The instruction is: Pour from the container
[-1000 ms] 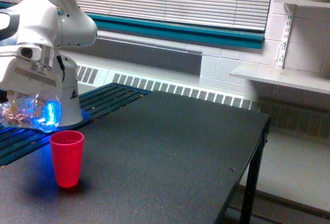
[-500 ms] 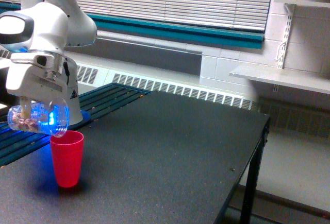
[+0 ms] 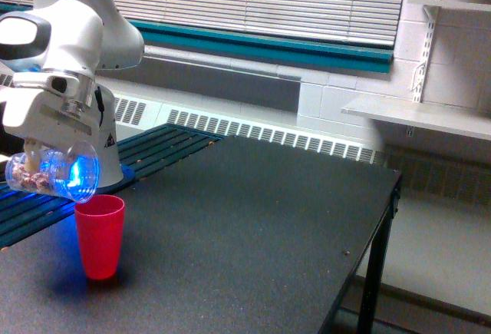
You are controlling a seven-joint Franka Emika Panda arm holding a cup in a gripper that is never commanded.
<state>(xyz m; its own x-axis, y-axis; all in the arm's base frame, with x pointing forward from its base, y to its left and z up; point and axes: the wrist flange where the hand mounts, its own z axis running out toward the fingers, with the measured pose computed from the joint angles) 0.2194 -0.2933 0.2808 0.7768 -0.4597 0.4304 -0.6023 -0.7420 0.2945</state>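
Container (image 3: 55, 175): clear thin plastic, likely light and crushable, tipped on its side just above red cup (image 3: 100, 236) on table (image 3: 253, 226). Gripper (image 3: 47, 153) clenched around its wall; hold mid-body, gently.

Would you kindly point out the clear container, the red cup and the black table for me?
clear container (image 3: 55, 171): exterior view, on its transparent side wall, lit blue.
red cup (image 3: 100, 238): exterior view, middle of its outer wall.
black table (image 3: 253, 226): exterior view, bare part of the top.
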